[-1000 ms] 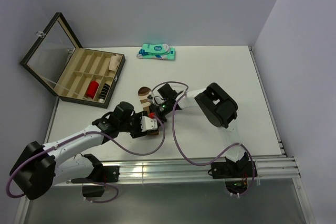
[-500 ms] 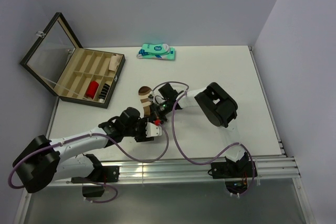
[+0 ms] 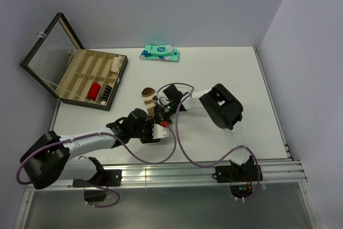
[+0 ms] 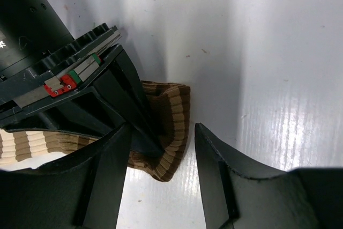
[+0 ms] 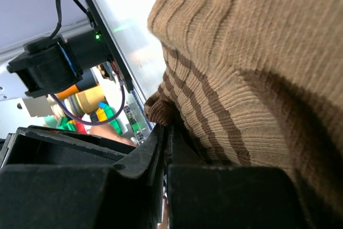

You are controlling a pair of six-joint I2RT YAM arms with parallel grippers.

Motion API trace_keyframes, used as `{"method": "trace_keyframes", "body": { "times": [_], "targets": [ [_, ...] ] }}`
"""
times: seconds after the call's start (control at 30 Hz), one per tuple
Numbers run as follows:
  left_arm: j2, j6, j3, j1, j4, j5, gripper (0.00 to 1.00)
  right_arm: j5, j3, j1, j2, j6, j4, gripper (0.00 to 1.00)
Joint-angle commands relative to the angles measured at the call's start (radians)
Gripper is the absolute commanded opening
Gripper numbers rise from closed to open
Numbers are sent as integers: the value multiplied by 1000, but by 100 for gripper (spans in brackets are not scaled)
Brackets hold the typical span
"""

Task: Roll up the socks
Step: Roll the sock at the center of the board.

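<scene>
The brown sock (image 3: 147, 98) with tan bands lies mid-table, its toe pointing away from the arms. My right gripper (image 3: 159, 113) is shut on the sock's ribbed cuff (image 5: 161, 112), and the sock body (image 5: 252, 63) fills the right wrist view. In the left wrist view the folded cuff (image 4: 172, 132) hangs off the right gripper's black fingers (image 4: 115, 97). My left gripper (image 4: 163, 135) stands open, one finger on each side of that fold without pressing it. From above the left gripper (image 3: 159, 131) sits just in front of the right one. No black sock lies on the table.
An open wooden box (image 3: 80, 79) with a glass lid stands at the back left, holding a red roll (image 3: 95, 89) and a dark striped roll (image 3: 107, 94). A flat teal-and-white package (image 3: 160, 53) lies at the far edge. Cables (image 3: 177, 148) loop over the near table.
The left arm has swung right and nearer the table's front, bringing its open gripper up to the sock's cuff. The right gripper has stayed shut on the sock.
</scene>
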Motion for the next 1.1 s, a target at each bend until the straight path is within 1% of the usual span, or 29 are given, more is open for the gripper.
{"method": "trace_keyframes", "body": {
  "times": [0.0, 0.03, 0.33, 0.57, 0.73, 0.8, 0.97, 1.07],
  "targets": [
    [66, 3, 52, -10, -9, 14, 56, 64, -2, -5, 32, -24, 0, 1],
    [77, 7, 60, -10, -43, 17, 55, 62, -2, -7, 32, -25, -1, 1],
    [175, 38, 102, -10, -94, 20, 52, 62, 1, -7, 25, -28, -11, 1],
    [176, 61, 115, -13, -149, 58, 53, 65, 13, -7, 28, -36, -29, 1],
    [140, 53, 117, -30, -158, 58, 54, 65, 14, -7, 29, -36, -28, 2],
    [142, 58, 131, -32, -190, 63, 54, 67, 14, -7, 29, -36, -29, 1],
    [114, 49, 111, -64, -172, 45, 54, 70, 7, -7, 28, -41, -27, 1],
    [122, 49, 122, -71, -193, 49, 53, 71, 1, -7, 32, -38, -23, 1]
  ]
}}
